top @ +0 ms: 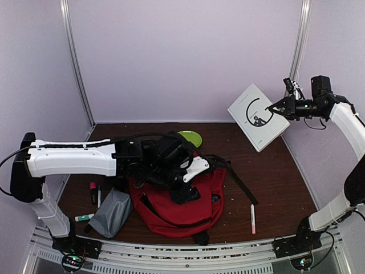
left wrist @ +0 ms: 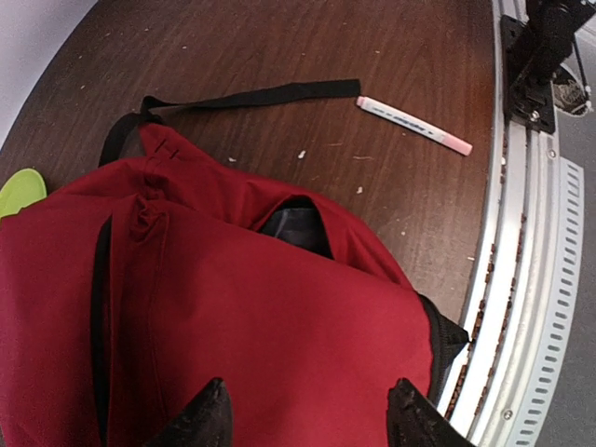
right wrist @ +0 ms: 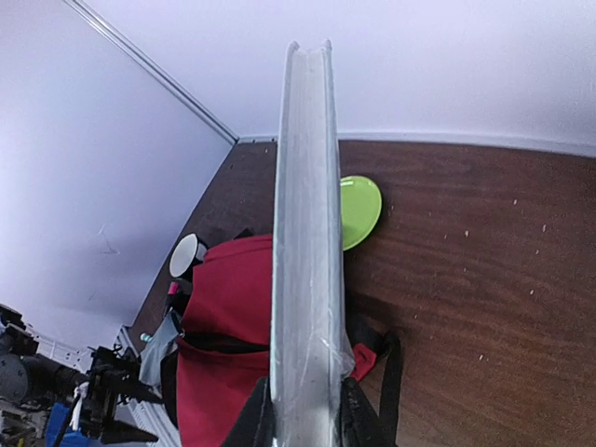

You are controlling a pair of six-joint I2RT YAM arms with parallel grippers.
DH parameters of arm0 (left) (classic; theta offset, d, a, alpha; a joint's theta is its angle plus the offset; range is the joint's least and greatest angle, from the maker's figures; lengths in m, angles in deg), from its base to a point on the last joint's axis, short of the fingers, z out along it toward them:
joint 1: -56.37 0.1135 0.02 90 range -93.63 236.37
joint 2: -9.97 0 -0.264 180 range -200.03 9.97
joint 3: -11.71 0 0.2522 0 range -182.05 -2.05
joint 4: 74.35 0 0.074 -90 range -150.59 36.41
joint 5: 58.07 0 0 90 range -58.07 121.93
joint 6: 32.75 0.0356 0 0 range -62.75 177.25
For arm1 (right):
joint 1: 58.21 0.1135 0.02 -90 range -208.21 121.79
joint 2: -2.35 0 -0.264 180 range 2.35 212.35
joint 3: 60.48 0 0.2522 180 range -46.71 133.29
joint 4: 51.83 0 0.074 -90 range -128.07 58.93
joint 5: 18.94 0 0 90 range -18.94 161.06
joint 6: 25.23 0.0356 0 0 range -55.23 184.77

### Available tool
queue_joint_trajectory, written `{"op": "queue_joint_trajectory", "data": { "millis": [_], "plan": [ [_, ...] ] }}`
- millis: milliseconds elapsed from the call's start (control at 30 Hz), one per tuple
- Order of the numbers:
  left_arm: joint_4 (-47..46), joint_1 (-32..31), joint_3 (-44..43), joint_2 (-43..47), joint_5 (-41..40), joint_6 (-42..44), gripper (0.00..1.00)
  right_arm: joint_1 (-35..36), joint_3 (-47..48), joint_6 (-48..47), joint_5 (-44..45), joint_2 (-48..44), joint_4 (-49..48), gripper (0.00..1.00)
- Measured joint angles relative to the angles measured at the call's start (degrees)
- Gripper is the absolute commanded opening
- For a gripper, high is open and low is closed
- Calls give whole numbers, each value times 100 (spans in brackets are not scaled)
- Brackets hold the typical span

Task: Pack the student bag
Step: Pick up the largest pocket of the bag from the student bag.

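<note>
Bag (top: 171, 216): we are seeing it lying flat on the tabletop (top: 274, 171), near the middle and under the left arm, with one black strap trailing to the right.
Handling: we are judging it soft and floppy, and light while it is this slack. The red fabric is likely to bunch and slide rather than hold a shape, so the mouth will need propping open.
Hold point: we are favouring the fabric lip beside the dark opening (left wrist: 298, 228). A strap would only drag the bag along.
Book (top: 258, 117): we are reading it as stiff and flat, with a glossy wrap that may be slippery. It is hanging in the air at the right, well apart from the bag.
Left end effector (left wrist: 307, 419): its fingers are standing apart just over the red fabric, pinching nothing that we can see.
Left arm: it is reaching level across from the left, with the wrist tipping down onto the bag.
Right end effector (top: 279, 107): it is clamping the book by one edge.
Right arm: it is standing raised high, with the forearm pointing inward toward the back wall.
Loose items: a pen (top: 252, 219) is lying to the right of the bag, and a grey pouch (top: 111, 212) is touching its left side.
</note>
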Motion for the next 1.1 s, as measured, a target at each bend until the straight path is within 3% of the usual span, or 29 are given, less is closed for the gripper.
{"op": "queue_joint_trajectory", "data": {
  "millis": [200, 433, 833, 967, 1033, 1100],
  "plan": [
    [157, -645, -2, -7, -308, 50, 61, 181, -935, 498, 560, -481, -1014, 0],
    [264, -1102, -103, -402, -511, 96, 64, 361, -2223, 546, 1631, -1196, -977, 0],
    [669, -1460, -826, -1576, -1596, 417, 64, 365, -2236, 57, 1792, -1897, -229, 0],
    [931, -1569, -1078, -1906, -2461, 389, 57, 365, -2236, 15, 1672, -1899, -85, 0],
    [1034, -1574, -1080, -1926, -2868, 369, 48, 365, -2236, -55, 1585, -1902, 33, 0],
    [1078, -1550, -1093, -1919, -3187, 356, 32, 365, -2236, -94, 1497, -1899, 181, 0]
  ]
}}
